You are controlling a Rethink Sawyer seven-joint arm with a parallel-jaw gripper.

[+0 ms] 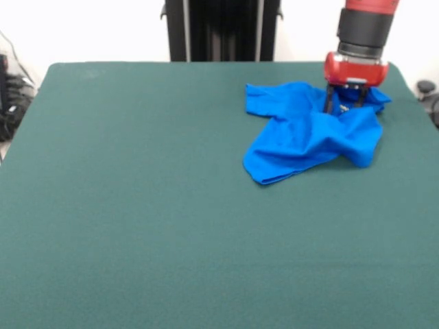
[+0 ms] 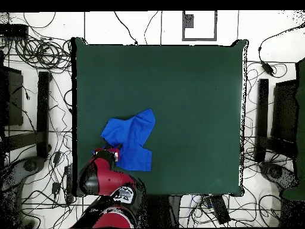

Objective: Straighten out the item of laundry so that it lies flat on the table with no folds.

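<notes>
Gripper (image 1: 345, 105): fingers down in the cloth; whether they pinch it, I cannot tell.
T-shirt (image 1: 306, 130): crumpled beneath and beside the gripper, near the table (image 1: 137, 205) corner.
Risk: dragging outward may pull fabric over the edge; bunched layers may stay folded.

You've got the blue T-shirt (image 2: 130, 138) crumpled w/ folds near the desk's (image 2: 190, 107) bottom-left corner; red arm (image 2: 107, 179) covers its lower-left part at the desk's left edge.
</notes>
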